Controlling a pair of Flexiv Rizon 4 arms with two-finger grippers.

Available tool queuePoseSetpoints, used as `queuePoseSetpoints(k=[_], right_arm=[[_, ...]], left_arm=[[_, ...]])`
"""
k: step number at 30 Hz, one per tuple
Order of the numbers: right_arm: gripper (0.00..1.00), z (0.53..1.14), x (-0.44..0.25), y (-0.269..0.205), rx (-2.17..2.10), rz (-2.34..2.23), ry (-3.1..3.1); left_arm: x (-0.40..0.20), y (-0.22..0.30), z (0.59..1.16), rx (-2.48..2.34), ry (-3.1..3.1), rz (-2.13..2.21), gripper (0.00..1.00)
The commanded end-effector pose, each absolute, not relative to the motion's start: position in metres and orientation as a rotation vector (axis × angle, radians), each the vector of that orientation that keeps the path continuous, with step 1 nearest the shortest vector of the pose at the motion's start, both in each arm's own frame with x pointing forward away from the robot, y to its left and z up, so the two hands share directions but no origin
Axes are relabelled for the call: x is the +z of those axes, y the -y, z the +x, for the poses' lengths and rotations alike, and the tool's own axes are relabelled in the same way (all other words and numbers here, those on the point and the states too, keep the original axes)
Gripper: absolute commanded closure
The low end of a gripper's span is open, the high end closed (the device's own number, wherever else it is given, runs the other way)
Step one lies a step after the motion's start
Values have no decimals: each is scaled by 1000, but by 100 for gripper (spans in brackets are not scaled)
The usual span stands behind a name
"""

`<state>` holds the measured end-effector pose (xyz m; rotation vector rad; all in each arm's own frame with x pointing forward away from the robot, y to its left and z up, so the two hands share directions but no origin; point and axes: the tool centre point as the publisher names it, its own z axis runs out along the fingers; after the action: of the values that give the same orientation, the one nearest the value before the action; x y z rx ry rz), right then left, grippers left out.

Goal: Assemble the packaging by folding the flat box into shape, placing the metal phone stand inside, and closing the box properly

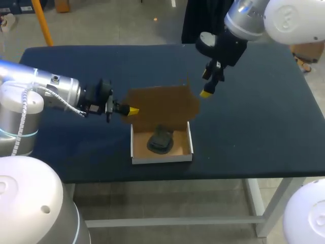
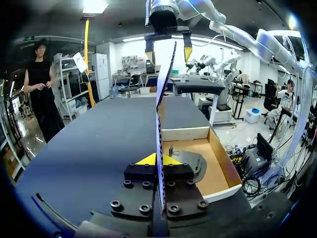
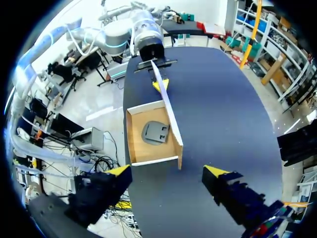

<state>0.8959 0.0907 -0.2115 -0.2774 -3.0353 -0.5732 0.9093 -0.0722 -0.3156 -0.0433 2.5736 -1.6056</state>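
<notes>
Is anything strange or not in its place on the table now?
Nothing stands out. The phone stand lies inside the box; the lid stands upright, pinched at its edge by the left gripper.

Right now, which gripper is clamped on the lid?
The left gripper, shut on one end of the upright lid; the right gripper stands open at the other end.

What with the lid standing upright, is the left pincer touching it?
Touching: left wrist view shows the left pincer shut on the cardboard lid from both sides.
</notes>
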Motion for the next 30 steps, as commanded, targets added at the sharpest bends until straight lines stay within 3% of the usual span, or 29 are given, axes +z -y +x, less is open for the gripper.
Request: queuePoseSetpoints(k=[1,30], right_arm=[[0,896,-209,-93,-561,-279,3032],[0,896,-209,-95,-563,-309,3024]], left_arm=[[-319,74,908,-1586,-2575,-19,100],[-316,75,914,-1559,-2561,152,100]])
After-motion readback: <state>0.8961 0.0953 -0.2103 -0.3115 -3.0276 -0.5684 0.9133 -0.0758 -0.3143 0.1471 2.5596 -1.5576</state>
